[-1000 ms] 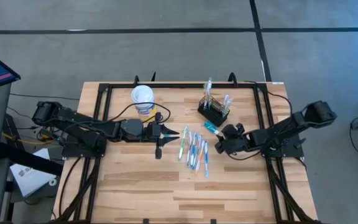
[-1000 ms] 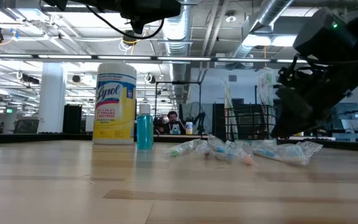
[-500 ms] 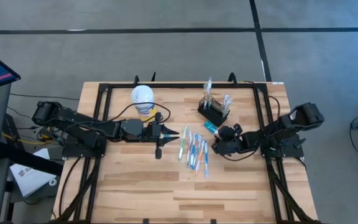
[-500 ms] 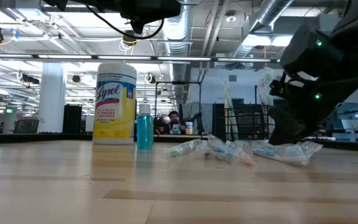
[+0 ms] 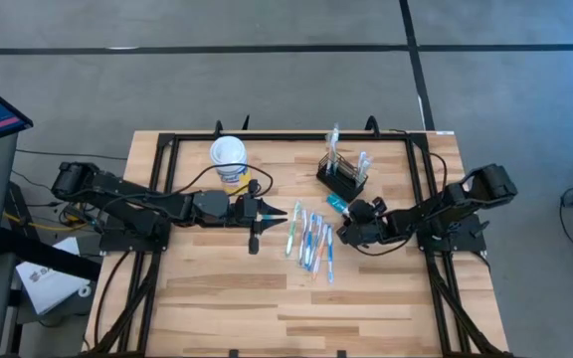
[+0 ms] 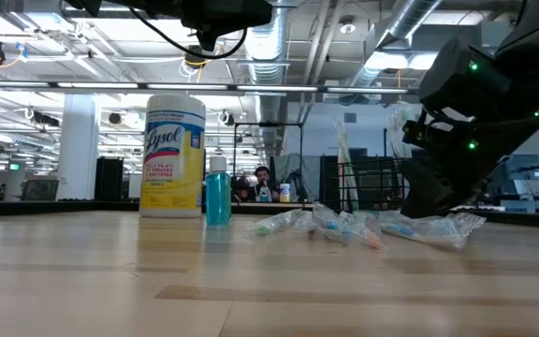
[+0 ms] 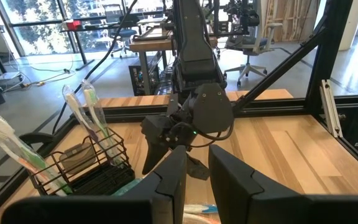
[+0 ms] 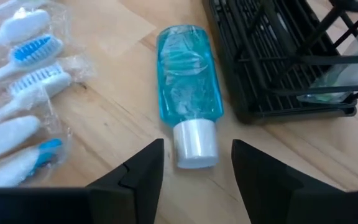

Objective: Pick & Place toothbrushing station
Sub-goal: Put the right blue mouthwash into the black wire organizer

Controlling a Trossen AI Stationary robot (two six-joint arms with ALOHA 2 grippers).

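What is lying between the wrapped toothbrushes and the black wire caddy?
A small blue bottle with a white cap lies on its side between the wrapped toothbrushes and the black wire caddy. The right wrist view shows it best.

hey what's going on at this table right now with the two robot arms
The right hand is open and hovering just above a small blue bottle with a white cap, lying flat on the table beside the black wire caddy. It has not gripped anything yet. Wrapped toothbrushes lie in a row mid-table, and a few already stand in the caddy. The left hand waits near the yellow wipes canister, holding nothing.
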